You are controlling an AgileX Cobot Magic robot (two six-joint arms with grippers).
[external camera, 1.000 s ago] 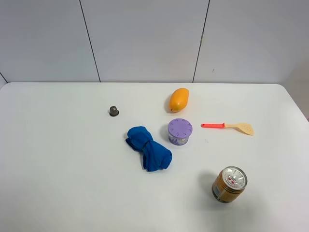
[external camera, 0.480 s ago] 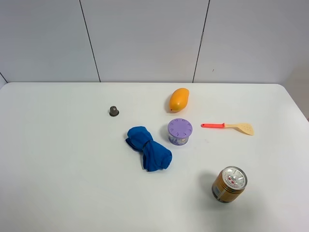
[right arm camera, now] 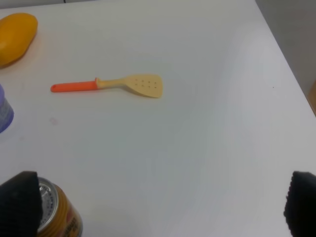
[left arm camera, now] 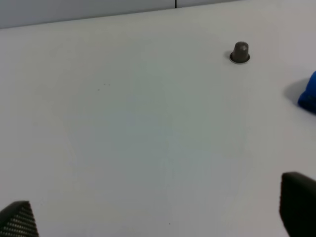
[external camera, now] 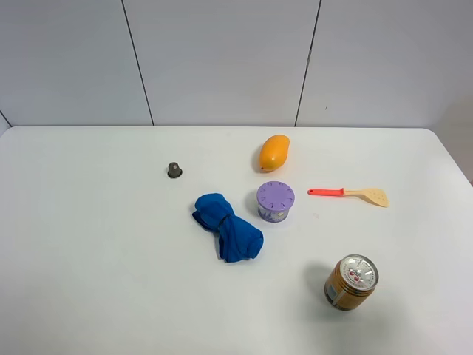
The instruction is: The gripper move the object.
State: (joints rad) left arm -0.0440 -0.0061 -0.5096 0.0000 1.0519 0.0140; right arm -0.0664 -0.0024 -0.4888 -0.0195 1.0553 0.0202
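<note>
The object, a small round container [external camera: 275, 201] with a lilac dimpled lid and patterned sides, stands near the middle of the white table [external camera: 89, 266]. A sliver of it shows at the edge of the right wrist view [right arm camera: 4, 112]. Neither arm shows in the exterior high view. The left gripper [left arm camera: 158, 217] is open and empty over bare table, with only its black fingertips [left arm camera: 298, 207] in view. The right gripper [right arm camera: 159, 202] is open and empty, its fingertips [right arm camera: 17, 197] wide apart close to the gold can [right arm camera: 54, 210].
A blue cloth [external camera: 228, 226] lies left of the container. An orange mango [external camera: 273, 152] lies behind it. A spatula [external camera: 349, 194] with a red handle lies to its right. A gold can [external camera: 351, 282] stands front right. A tiny grey cap [external camera: 174, 170] stands back left.
</note>
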